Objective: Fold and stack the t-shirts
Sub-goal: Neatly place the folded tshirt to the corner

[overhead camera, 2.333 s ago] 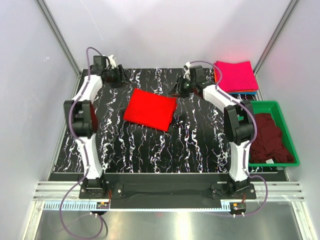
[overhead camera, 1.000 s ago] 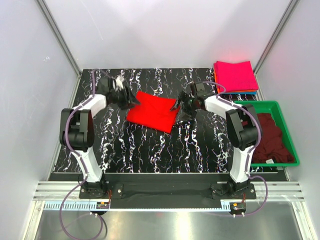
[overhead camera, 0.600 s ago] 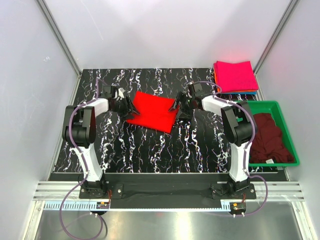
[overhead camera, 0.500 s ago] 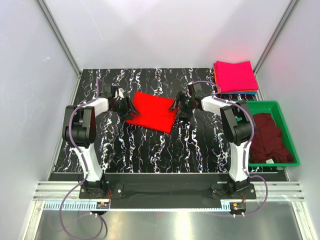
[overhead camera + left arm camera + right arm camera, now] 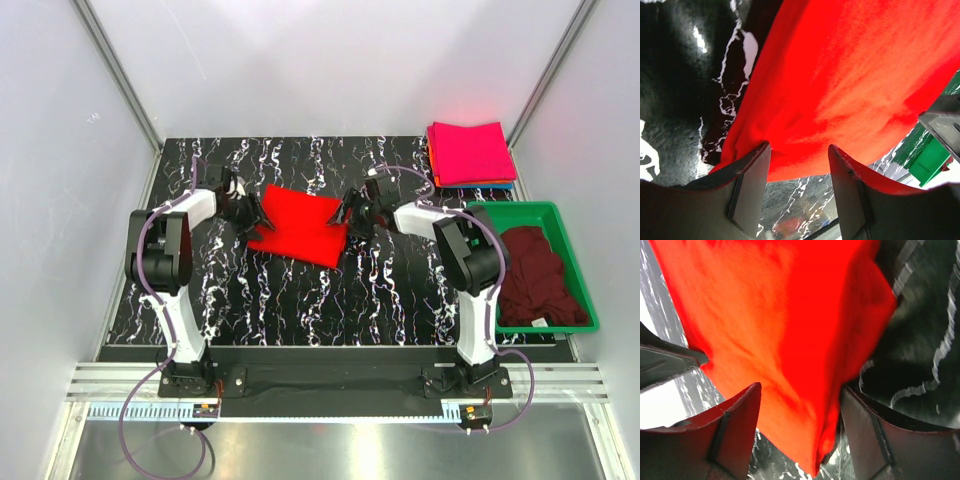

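A bright red t-shirt, folded into a flat rectangle, lies on the black marbled table. My left gripper is at its left edge. In the left wrist view the red t-shirt has its edge between the tips of my left gripper, whose jaws stand apart. My right gripper is at the shirt's right edge. In the right wrist view my right gripper straddles a corner of the red t-shirt, open. A folded magenta-pink t-shirt lies at the back right. A dark maroon t-shirt sits crumpled in the bin.
The green plastic bin stands at the table's right edge. Orange and blue cloth edges show under the magenta shirt. White walls and metal rails enclose the table.
Both arms swung down from the back of the table and closed in on the red shirt's left and right edges. The right jaws have widened; the shirt has shifted slightly.
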Robot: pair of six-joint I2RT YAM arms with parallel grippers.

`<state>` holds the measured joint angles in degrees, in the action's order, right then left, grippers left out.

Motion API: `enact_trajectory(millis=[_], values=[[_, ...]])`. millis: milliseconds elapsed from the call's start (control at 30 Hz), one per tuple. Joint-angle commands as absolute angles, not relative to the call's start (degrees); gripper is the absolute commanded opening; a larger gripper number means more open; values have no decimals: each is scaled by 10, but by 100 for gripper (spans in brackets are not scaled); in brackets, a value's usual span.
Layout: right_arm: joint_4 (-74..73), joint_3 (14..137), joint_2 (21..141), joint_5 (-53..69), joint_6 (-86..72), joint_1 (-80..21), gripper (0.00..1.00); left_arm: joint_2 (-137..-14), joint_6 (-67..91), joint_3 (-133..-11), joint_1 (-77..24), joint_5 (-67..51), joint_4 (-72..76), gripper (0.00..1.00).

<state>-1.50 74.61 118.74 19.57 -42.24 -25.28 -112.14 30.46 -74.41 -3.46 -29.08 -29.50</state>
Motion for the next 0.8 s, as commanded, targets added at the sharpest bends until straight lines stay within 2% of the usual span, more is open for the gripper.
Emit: enact_trajectory(millis=[0,233,433,467,500,567,600,667,700,767], values=[[-27,668,1171,108,-467,-265,73,-1129,301,-748,-33,-274,-321,56],[61,621,1180,115,-509,-285,79,-1123,308,-744,-33,-264,-329,56],[73,599,1173,109,-509,-290,79,-1121,315,-735,-33,-259,-326,56],[69,608,1179,111,-499,-289,77,-1121,317,-731,-33,-259,-324,56],[67,613,1181,116,-495,-289,74,-1119,319,-730,-33,-258,-324,56],[61,627,1183,120,-488,-288,61,-1115,326,-728,-33,-252,-325,56],[51,632,1180,112,-470,-288,41,-1110,330,-726,-33,-247,-324,56],[-15,661,1172,98,-425,-285,23,-1106,345,-729,-33,-245,-322,56],[-39,671,1169,93,-411,-280,10,-1104,351,-743,-33,-249,-323,56],[-95,698,1163,98,-366,-259,1,-1106,361,-771,-33,-257,-348,56]])
